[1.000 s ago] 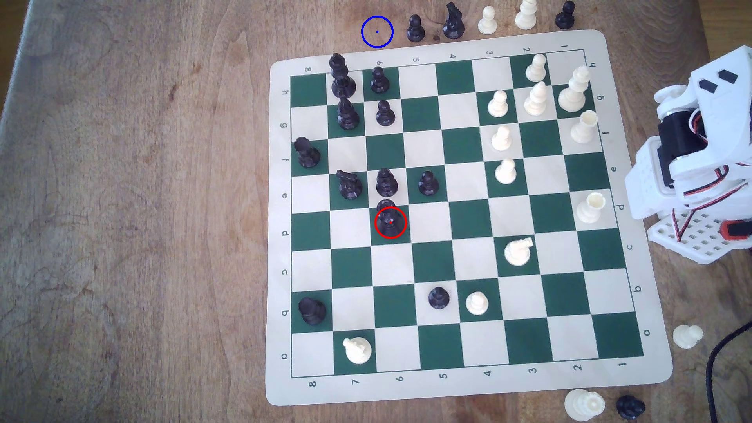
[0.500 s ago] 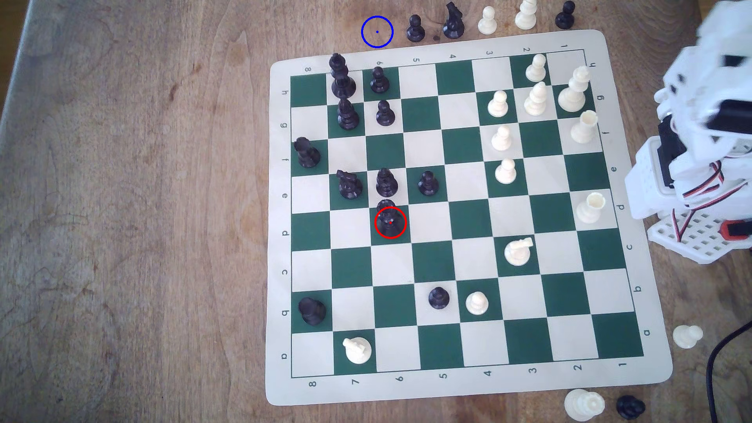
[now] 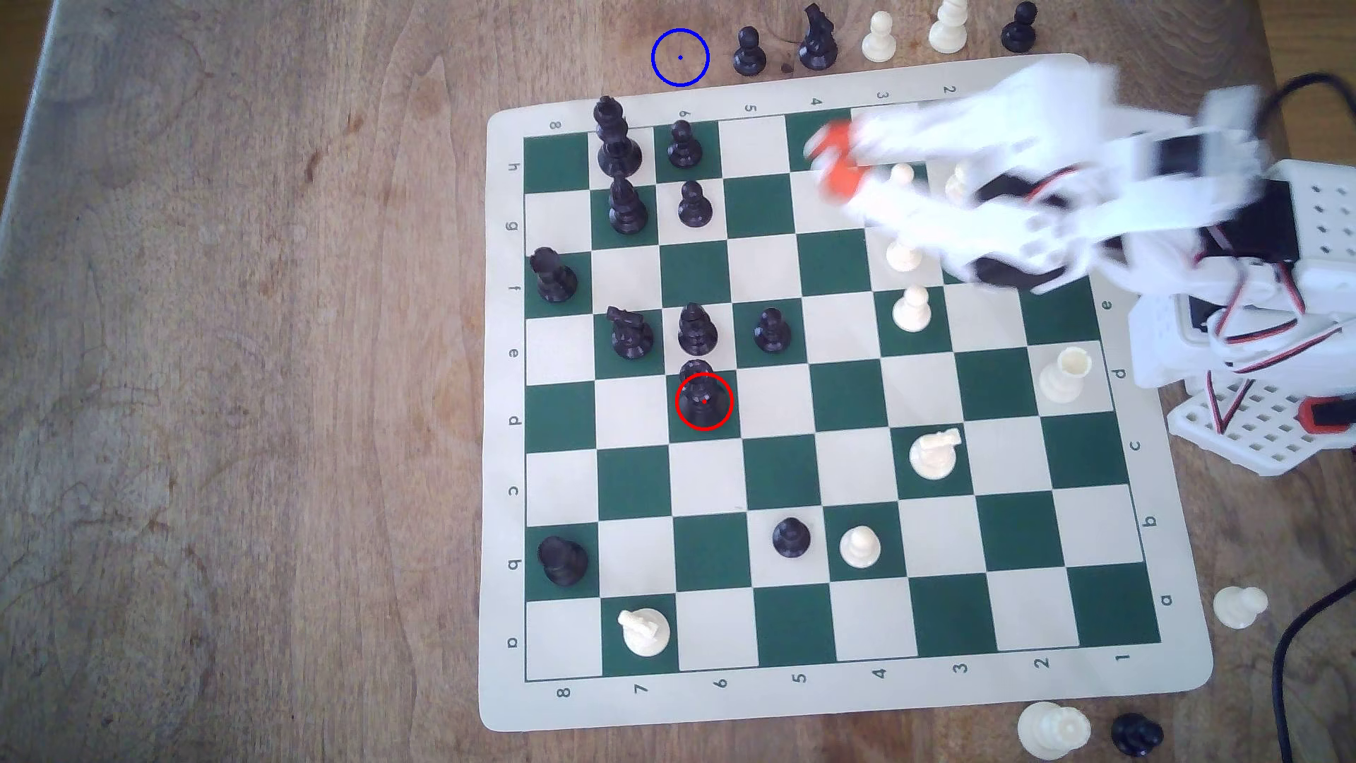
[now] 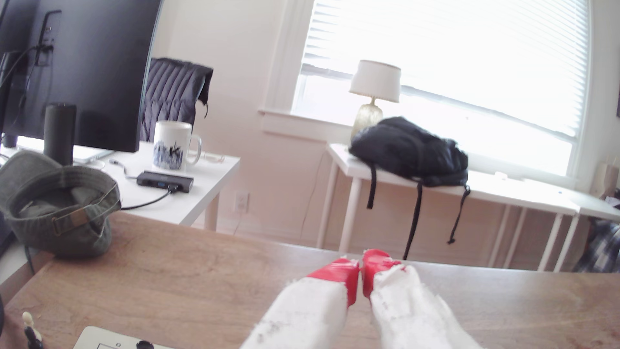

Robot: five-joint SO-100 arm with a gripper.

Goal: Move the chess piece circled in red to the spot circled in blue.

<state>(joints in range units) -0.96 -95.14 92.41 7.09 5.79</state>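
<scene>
The black coronet-headed chess piece (image 3: 703,396) stands ringed in red on a green square near the board's middle, just below another black piece. The blue-ringed spot (image 3: 679,57) is bare wood beyond the board's far edge, left of a black pawn in the exterior view. My white arm reaches blurred over the board's upper right, and its red-tipped gripper (image 3: 833,161) hangs high above the board, beyond the piece and a little to its right. In the wrist view the gripper (image 4: 360,268) has its red tips pressed together, holding nothing.
The chess mat (image 3: 506,411) carries several black and white pieces. Captured pieces (image 3: 877,37) line the table beyond the far edge, and more lie at the near right corner (image 3: 1053,730). A grey cap (image 4: 57,204) rests on the table's far corner.
The arm has swung out from its folded rest at the exterior view's right edge and now stretches leftward over the board's upper right. No chess piece has moved.
</scene>
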